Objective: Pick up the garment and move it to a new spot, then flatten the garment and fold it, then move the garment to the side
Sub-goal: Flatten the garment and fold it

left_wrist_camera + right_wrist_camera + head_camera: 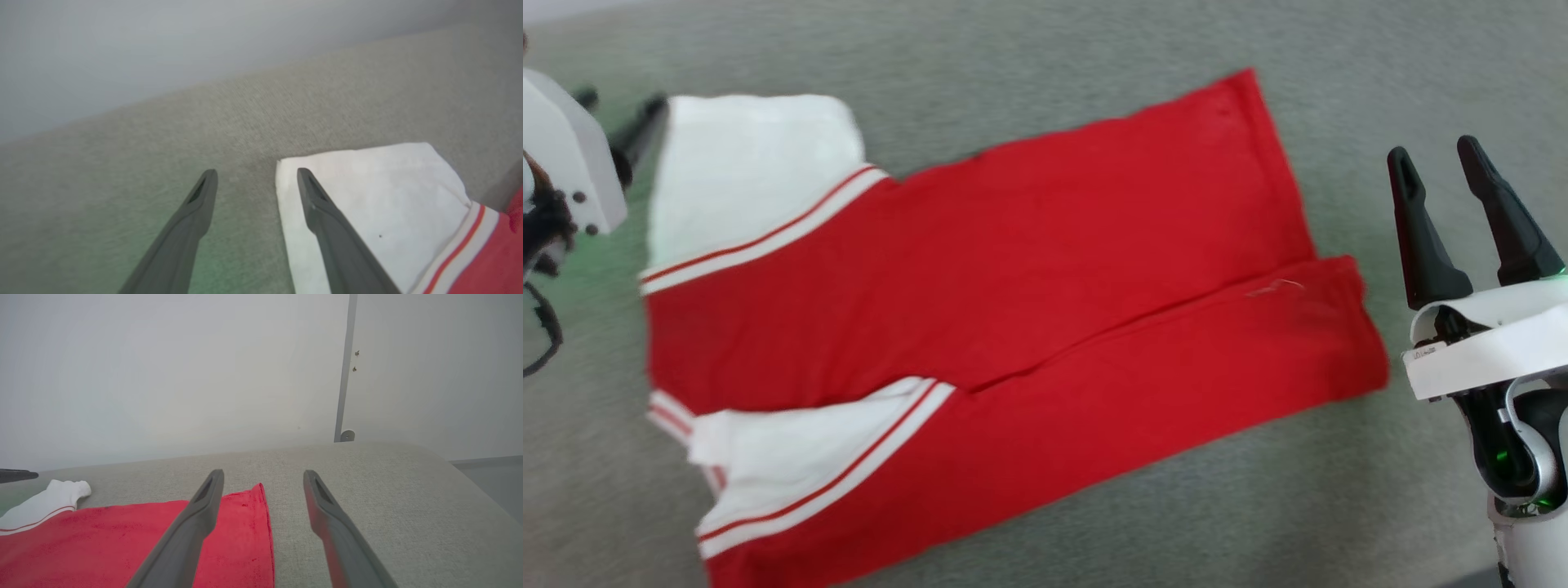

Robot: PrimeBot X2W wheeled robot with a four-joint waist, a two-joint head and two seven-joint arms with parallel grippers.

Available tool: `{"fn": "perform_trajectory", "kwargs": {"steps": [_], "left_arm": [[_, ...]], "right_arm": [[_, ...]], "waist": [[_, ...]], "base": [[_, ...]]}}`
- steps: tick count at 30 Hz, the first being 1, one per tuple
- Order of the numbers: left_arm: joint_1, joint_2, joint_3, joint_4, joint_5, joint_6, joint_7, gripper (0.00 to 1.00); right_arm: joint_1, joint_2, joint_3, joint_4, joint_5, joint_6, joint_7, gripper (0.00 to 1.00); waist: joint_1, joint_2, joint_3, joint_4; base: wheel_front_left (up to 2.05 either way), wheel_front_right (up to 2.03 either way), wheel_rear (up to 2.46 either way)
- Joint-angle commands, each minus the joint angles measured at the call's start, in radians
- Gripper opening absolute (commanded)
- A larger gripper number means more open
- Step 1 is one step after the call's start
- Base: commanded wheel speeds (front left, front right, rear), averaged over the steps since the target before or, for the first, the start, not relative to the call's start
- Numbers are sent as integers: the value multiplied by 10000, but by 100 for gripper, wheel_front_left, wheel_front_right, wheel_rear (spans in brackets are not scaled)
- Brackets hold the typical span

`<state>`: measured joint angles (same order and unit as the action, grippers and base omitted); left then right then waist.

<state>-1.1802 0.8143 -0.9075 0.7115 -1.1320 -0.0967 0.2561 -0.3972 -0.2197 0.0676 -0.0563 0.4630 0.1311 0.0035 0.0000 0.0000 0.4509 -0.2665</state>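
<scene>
The garment (1013,269) lies flat on a grey fabric surface. It is folded lengthwise, with both red side panels meeting along a slanted seam and the white sleeves (752,171) at the left end. No lettering shows. My left gripper (623,100) is open at the upper sleeve's left edge; in the left wrist view, the left gripper (256,173) holds nothing, and one finger (327,220) is over the white sleeve (388,196). My right gripper (1437,159) stands open just right of the hem. In the right wrist view, the right gripper (263,473) is empty above the garment's (102,539) hem corner.
The grey fabric surface (1013,65) stretches around the garment on all sides. Its rounded far edge (408,447) meets a pale wall with a vertical strip (345,375). The surface drops off at the right toward the floor (494,477).
</scene>
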Motion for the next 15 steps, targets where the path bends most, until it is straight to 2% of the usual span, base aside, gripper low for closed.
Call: {"fn": "perform_trajectory", "kwargs": {"steps": [1, 6, 10, 11, 12, 13, 14, 15], "left_arm": [[-190, -9, -73, 212, -179, -106, 476, 100], [-447, -123, -301, 859, -913, -296, 2562, 100], [-384, -159, -445, 898, -1300, -342, 3430, 100], [-394, -207, -451, 864, -1397, -350, 3583, 80], [-388, -234, -497, 778, -1484, -357, 3709, 40], [-366, -280, -550, 645, -1538, -363, 3774, 19], [-351, -308, -590, 529, -1597, -366, 3804, 1], [-348, -329, -630, 438, -1591, -367, 3804, 0]], "right_arm": [[95, 40, -25, 1, 9, -8, -40, 100], [237, 103, -109, 45, 92, -8, -56, 100], [360, 104, -121, -22, 120, -8, -8, 100], [344, 100, -135, -36, 137, -8, 17, 100], [309, 87, -129, -33, 154, -8, 48, 100], [244, 22, -110, -25, 149, -8, 130, 100], [145, -50, -73, -12, 145, -8, 205, 100], [30, -131, -1, 9, 144, -8, 316, 100]], "waist": [[0, 0, 433, -712], [0, 0, 414, -911], [0, 0, 483, -951], [0, 0, 505, -940], [0, 0, 517, -925], [0, 0, 519, -883], [0, 0, 518, -839], [0, 0, 506, -780]], "base": [[0, 0, 0], [0, 0, 0], [0, 0, 0], [0, 0, 0], [0, 0, 0], [0, 0, 0], [0, 0, 0], [0, 0, 0]]}}
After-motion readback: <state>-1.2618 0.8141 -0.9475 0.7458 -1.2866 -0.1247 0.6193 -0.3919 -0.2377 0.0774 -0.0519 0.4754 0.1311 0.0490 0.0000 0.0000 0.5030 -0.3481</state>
